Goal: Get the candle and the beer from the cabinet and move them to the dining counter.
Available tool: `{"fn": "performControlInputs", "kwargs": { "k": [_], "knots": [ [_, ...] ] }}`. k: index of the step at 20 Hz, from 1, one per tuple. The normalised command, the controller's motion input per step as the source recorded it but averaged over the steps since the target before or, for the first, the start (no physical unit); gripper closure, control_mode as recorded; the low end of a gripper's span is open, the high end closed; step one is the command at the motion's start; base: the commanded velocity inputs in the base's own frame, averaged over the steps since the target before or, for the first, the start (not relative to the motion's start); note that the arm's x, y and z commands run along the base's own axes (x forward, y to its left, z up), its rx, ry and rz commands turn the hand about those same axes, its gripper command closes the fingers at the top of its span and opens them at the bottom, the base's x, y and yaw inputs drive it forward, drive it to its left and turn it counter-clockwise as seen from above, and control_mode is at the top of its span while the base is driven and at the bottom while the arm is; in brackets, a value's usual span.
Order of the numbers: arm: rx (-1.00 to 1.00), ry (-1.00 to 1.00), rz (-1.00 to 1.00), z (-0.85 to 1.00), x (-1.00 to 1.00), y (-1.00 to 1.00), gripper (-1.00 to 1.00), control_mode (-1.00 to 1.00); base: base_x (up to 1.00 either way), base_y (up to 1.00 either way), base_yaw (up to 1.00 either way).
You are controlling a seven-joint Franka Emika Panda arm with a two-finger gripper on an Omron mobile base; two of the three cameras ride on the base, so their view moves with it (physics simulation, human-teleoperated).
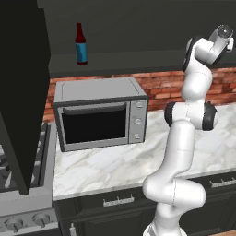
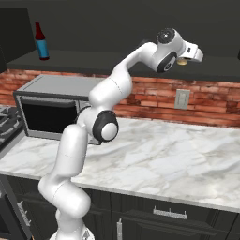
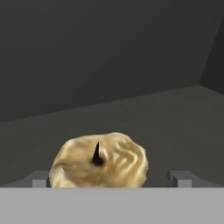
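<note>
At the far left of the left base view, an open black door of the cabinet (image 1: 20,92) hangs in front of a stove (image 1: 18,203). Just right of it, the beer (image 1: 81,45) stands upright on the cabinet's dark shelf (image 1: 138,60), near the shelf's left end, directly above a grey microwave (image 1: 99,117). The microwave sits on the marble desk (image 1: 115,166), with a red brick wall (image 2: 206,101) behind. Further right, the white arm (image 1: 184,138) rises from the base and reaches up to the shelf, well apart from the bottle.

In the right base view, the candle (image 2: 183,60) rests on the same shelf toward its right part, showing as a small tan patch just beyond the hand. The tool (image 3: 113,177) is at the candle: in the hand view its two fingers (image 3: 40,178) stand wide apart, one on either side of the tan-yellow wax, not pressing on it. The candle's dark wick points up, and the shelf floor stretches behind it.
</note>
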Motion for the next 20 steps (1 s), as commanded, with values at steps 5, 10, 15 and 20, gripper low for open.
{"fn": "performControlInputs", "kwargs": {
  "k": [5,10,15,20],
  "knots": [
    [0.0,0.01,0.0,-0.03,0.06,-0.02,-1.0,-1.0,0.0,0.0,0.0],
    [0.0,0.02,0.0,-0.09,0.02,0.0,1.0,-1.0,0.0,0.0,0.0],
    [0.0,0.01,0.0,-0.09,0.01,0.0,1.0,-1.0,0.0,0.0,0.0],
    [0.0,0.0,0.0,-0.02,0.0,0.0,1.0,-1.0,0.0,0.0,0.0]
  ]
}}
